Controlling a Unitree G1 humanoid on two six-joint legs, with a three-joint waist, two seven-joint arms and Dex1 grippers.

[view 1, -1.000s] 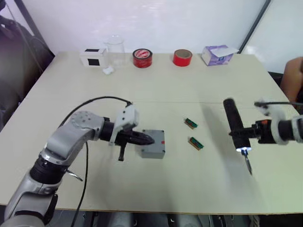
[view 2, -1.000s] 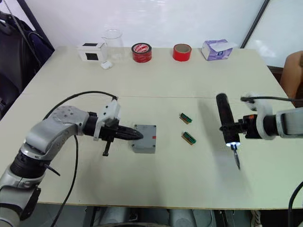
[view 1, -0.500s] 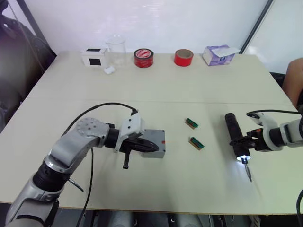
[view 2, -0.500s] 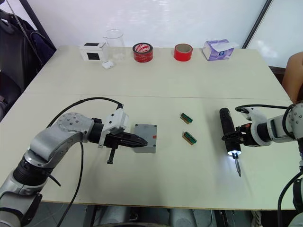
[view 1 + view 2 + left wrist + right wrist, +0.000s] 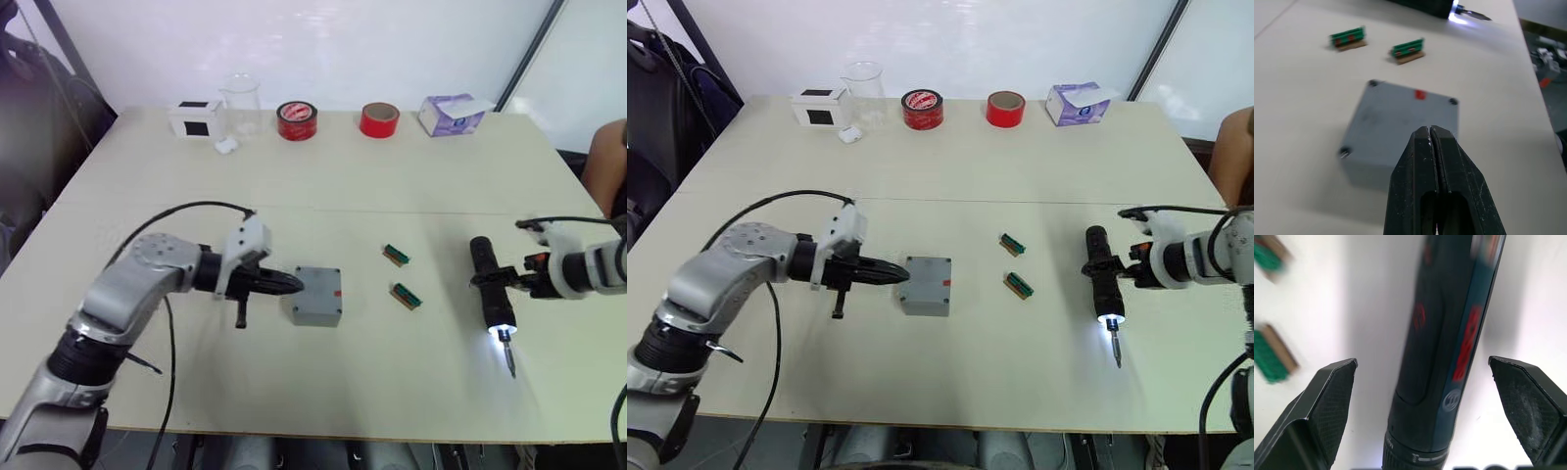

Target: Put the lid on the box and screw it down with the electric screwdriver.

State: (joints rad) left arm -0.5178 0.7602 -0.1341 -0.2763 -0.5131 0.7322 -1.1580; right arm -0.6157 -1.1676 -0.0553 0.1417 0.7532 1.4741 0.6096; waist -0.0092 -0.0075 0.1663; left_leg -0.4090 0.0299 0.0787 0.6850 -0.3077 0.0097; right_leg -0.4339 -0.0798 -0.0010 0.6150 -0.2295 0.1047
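Green pieces [image 5: 401,276] lie between box [image 5: 316,296], beside clenched left fingers [image 5: 1434,161], and apparently released screwdriver [image 5: 1100,287].

A: Where is the box [image 5: 316,296]?
B: Mid-bench [image 5: 323,392], lid [image 5: 1400,125] on it. Left hand [image 5: 295,285] is just left of it; two small boards [image 5: 401,275] lie to its right.
A: And the screwdriver [image 5: 492,295]?
B: Right of the boards, lying on the bench between the right hand's [image 5: 1420,411] fingers.

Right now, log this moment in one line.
left gripper shut beside box | right gripper open | electric screwdriver on table, lit
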